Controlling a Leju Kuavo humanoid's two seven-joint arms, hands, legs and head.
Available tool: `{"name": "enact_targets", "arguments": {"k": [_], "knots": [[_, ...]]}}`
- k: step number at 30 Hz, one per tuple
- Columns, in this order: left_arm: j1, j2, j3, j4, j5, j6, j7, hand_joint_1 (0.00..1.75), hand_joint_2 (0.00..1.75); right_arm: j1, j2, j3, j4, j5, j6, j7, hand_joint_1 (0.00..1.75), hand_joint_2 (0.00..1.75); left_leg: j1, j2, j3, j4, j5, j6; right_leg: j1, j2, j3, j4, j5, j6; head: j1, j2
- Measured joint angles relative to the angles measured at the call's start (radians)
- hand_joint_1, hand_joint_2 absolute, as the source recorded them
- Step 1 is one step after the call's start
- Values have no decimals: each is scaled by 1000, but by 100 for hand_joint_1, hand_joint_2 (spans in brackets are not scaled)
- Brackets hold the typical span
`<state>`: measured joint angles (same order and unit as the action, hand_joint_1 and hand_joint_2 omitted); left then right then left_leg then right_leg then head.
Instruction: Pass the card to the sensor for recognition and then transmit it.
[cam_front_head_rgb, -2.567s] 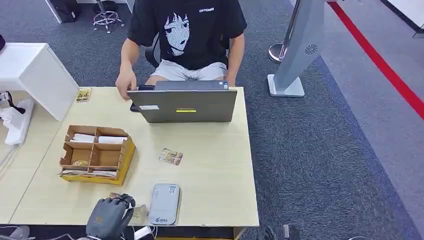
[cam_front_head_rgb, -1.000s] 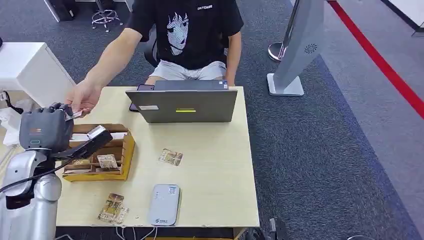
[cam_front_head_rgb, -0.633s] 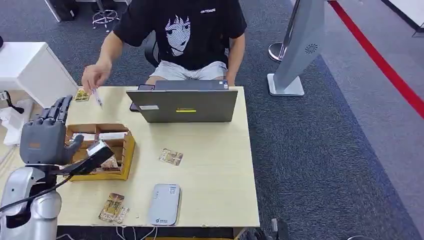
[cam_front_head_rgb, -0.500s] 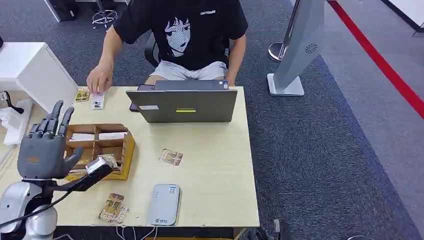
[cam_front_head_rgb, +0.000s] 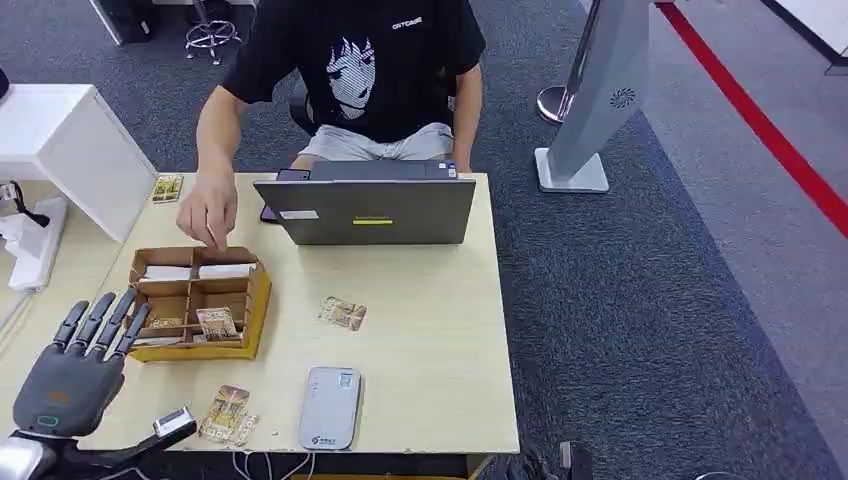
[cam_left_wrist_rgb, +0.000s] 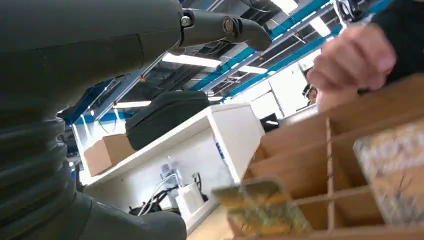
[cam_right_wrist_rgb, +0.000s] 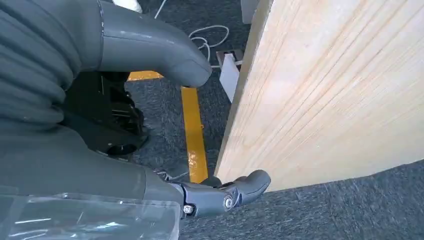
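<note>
Hovering, left hand: my left hand (cam_front_head_rgb: 72, 372) hangs above the near left corner of the table (cam_front_head_rgb: 430, 330), fingers (cam_front_head_rgb: 103, 317) spread and straight, palm bare, grasping nothing.
Right hand: my right hand (cam_right_wrist_rgb: 90, 125) is down beside the table's edge over dark carpet; its thumb and one dark finger show apart with nothing between them, so it looks released.
Sensor: the grey card reader (cam_front_head_rgb: 330, 406) lies flat at the near edge of the table, right of my left hand.
Card by the sensor: a patterned card (cam_front_head_rgb: 226, 413) lies flat just left of the reader, at the near edge.
Card mid-table: another patterned card (cam_front_head_rgb: 343, 313) lies flat between the reader and the laptop (cam_front_head_rgb: 366, 209).
Card far left: one more card (cam_front_head_rgb: 167, 188) lies at the far left corner of the table.
Box: a brown divided box (cam_front_head_rgb: 196, 304) sits left of centre; cards stand in its near compartments and white ones in the far pair.
Person: a person in a black printed shirt (cam_front_head_rgb: 350, 62) sits at the far side behind the laptop; their hand (cam_front_head_rgb: 207, 211) reaches down over the far rim of the box, fingertips at the white cards.
</note>
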<state>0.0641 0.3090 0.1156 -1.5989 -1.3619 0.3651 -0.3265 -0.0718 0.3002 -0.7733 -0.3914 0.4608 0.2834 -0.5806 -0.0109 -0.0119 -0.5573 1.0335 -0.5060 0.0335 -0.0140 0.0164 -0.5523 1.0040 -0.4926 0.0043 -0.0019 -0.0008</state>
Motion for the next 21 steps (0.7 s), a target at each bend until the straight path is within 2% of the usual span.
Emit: {"name": "enact_targets", "arguments": {"k": [3,10,21], "knots": [[-10,18,0,53,-12,30,0,0,175,0,1,0,-3,0,2,-5,0,175,0,0,0,0,0,0,0,0,0,0,0,0,0,0],[-39,28,5,137,-22,42,3,0,175,0,2,-1,-5,2,4,-6,0,175,0,-1,0,0,0,0,0,0,0,0,0,0,0,0],[-80,-29,5,192,-36,55,35,0,175,0,2,-1,-5,15,29,11,0,175,0,0,0,0,0,0,0,0,0,0,0,0,0,0]]}}
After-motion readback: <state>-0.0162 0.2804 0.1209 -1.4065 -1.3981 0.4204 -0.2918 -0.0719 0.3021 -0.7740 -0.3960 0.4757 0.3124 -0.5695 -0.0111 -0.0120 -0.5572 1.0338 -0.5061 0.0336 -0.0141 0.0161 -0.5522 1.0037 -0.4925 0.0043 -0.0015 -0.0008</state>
